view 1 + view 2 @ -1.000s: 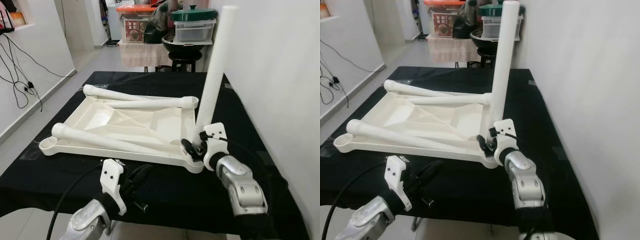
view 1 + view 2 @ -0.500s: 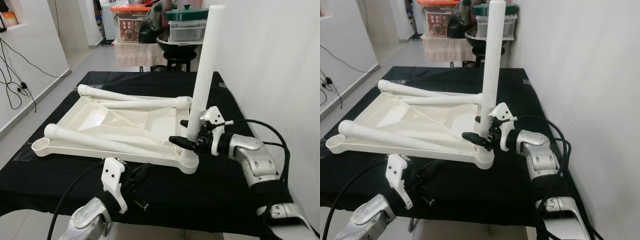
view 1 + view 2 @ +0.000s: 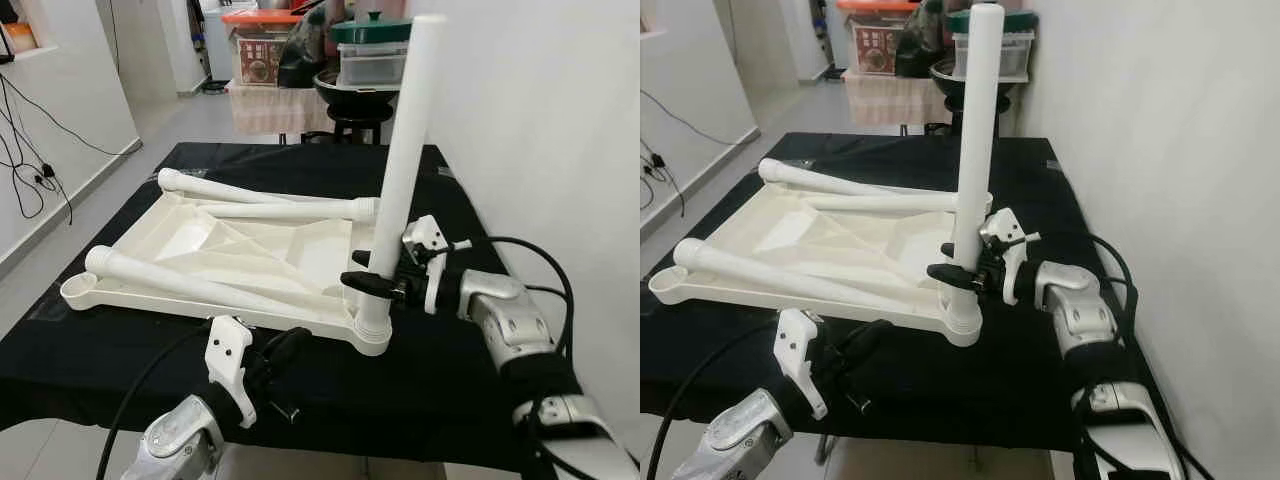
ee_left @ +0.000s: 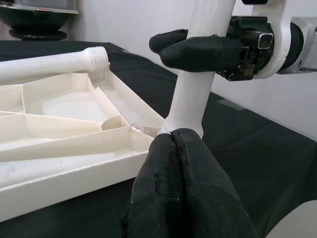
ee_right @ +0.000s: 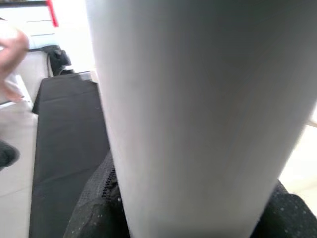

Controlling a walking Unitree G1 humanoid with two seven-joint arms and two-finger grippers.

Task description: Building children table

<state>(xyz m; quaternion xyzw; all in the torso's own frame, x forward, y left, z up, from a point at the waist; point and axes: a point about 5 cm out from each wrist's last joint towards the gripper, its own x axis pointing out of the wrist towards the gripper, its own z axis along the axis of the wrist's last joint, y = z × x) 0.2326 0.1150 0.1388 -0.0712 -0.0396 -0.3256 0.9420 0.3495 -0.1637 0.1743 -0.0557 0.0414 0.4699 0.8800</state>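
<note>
You have the white tabletop lying underside-up on the black-covered table, one upright leg seated in its near right corner socket, three loose legs across it. Your right gripper pinches that upright leg low down; your left gripper, fingers pressed together, hovers at the table's near edge. No legible writing.

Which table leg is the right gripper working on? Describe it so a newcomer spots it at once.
On the black-covered table lies an upturned white tabletop. At its near right corner one white leg stands upright in the socket, the right gripper clamped on its lower part. The other three legs lie flat across the tabletop.
</note>
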